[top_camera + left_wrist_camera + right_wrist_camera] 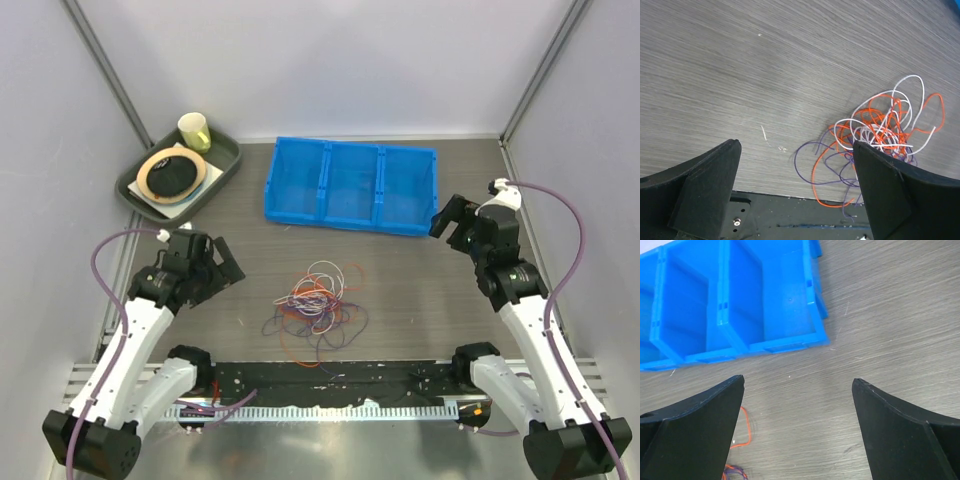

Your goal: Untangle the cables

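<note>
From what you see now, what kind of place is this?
Probably a robot test cell: a left arm and right arm bolted at a table's edge, plain white walls around it, a blue bin and tangled cables.

table (420,290): grey-brown wood-grain top, matte, evenly lit. walls (340,60): plain pale grey panels closing the back and both sides. corner posts (110,75): metal struts at the two back corners. near edge: black strip (400,372), then pale slotted rail (330,410).

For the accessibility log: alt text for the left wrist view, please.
A tangle of white, orange-red and purple cables lies on the grey wood-grain table, right of centre. The left gripper is open and empty, its fingers at the bottom corners.
</note>
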Controlling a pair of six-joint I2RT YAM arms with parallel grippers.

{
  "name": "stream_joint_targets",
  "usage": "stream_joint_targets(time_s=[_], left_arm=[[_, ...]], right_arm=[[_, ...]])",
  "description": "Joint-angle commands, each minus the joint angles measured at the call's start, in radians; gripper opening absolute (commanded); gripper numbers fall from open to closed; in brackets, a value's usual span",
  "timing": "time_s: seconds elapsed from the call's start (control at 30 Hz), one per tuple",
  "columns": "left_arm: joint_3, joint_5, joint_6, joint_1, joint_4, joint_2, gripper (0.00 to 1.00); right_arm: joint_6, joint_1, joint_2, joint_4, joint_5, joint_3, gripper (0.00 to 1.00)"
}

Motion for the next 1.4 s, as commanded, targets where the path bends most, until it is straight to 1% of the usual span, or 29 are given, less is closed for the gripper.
stream_joint_targets(time_s=[0.0, 0.03, 0.13, 0.2, 0.27, 0.3, 0.37, 0.4, 0.5, 0.6, 0.73, 0.77, 0.87, 0.93, 0.97, 1.03, 1.07, 1.13, 1.17, 1.27, 1.3, 1.33, 1.37], left_arm=[[-0.049, 0.135, -0.023, -0.001, 0.067, -0.044, 1.0], [-0.061, 0.166, -0.026, -0.001, 0.087, -0.041, 1.0], [-0.099, 0.263, -0.049, -0.002, 0.196, -0.009, 1.0], [-0.109, 0.309, -0.056, -0.025, 0.242, 0.037, 1.0], [-0.106, 0.301, -0.076, -0.057, 0.296, 0.092, 1.0], [-0.099, 0.281, -0.083, -0.096, 0.314, 0.116, 1.0], [-0.086, 0.258, -0.095, -0.137, 0.362, 0.162, 1.0], [-0.069, 0.255, -0.096, -0.166, 0.375, 0.222, 1.0], [-0.031, 0.255, -0.093, -0.197, 0.415, 0.335, 1.0], [0.0, 0.255, -0.078, -0.226, 0.431, 0.408, 0.99], [0.025, 0.237, -0.073, -0.257, 0.446, 0.518, 0.92], [0.029, 0.24, -0.073, -0.262, 0.449, 0.538, 0.87], [0.049, 0.244, -0.07, -0.277, 0.451, 0.594, 0.76], [0.059, 0.257, -0.069, -0.288, 0.463, 0.614, 0.67], [0.063, 0.258, -0.069, -0.291, 0.466, 0.627, 0.57], [0.069, 0.261, -0.069, -0.298, 0.466, 0.638, 0.43], [0.075, 0.263, -0.07, -0.3, 0.468, 0.644, 0.28], [0.08, 0.267, -0.07, -0.301, 0.465, 0.643, 0.12], [0.089, 0.269, -0.069, -0.301, 0.463, 0.632, 0.0], [0.133, 0.223, -0.035, -0.301, 0.428, 0.602, 0.0], [0.15, 0.2, -0.024, -0.304, 0.41, 0.574, 0.0], [0.164, 0.159, -0.014, -0.305, 0.379, 0.556, 0.0], [0.187, 0.146, 0.009, -0.306, 0.367, 0.537, 0.0]], right_arm=[[-0.001, -0.001, -0.043, 0.002, -0.117, 0.01, 0.95], [-0.004, -0.003, -0.046, 0.002, -0.197, 0.007, 0.96], [0.008, -0.001, -0.047, 0.049, -0.336, -0.028, 0.96], [0.045, -0.001, -0.031, 0.072, -0.362, -0.049, 0.96], [0.051, -0.003, -0.014, 0.066, -0.404, -0.059, 0.96], [0.056, -0.001, 0.003, 0.062, -0.419, -0.068, 0.96], [0.056, 0.0, 0.014, 0.063, -0.475, -0.085, 0.95], [0.056, 0.0, 0.016, 0.063, -0.48, -0.102, 0.95], [0.06, 0.0, 0.017, 0.065, -0.491, -0.141, 0.94], [0.079, 0.002, 0.02, 0.1, -0.523, -0.18, 0.93], [0.086, 0.005, 0.051, 0.124, -0.499, -0.206, 0.91], [0.082, 0.005, 0.063, 0.121, -0.497, -0.206, 0.91], [0.073, 0.006, 0.077, 0.118, -0.497, -0.211, 0.91], [0.07, 0.008, 0.086, 0.117, -0.497, -0.211, 0.91], [0.07, 0.006, 0.088, 0.117, -0.497, -0.212, 0.91], [0.07, 0.006, 0.094, 0.121, -0.497, -0.218, 0.9], [0.068, 0.011, 0.095, 0.126, -0.505, -0.22, 0.9], [0.062, 0.02, 0.109, 0.129, -0.513, -0.22, 0.9], [0.057, 0.046, 0.115, 0.13, -0.511, -0.22, 0.89], [0.042, 0.12, 0.154, 0.13, -0.497, -0.205, 0.88], [0.037, 0.184, 0.163, 0.127, -0.461, -0.191, 0.88], [0.033, 0.213, 0.175, 0.129, -0.439, -0.185, 0.88], [0.028, 0.241, 0.193, 0.132, -0.416, -0.179, 0.88]])
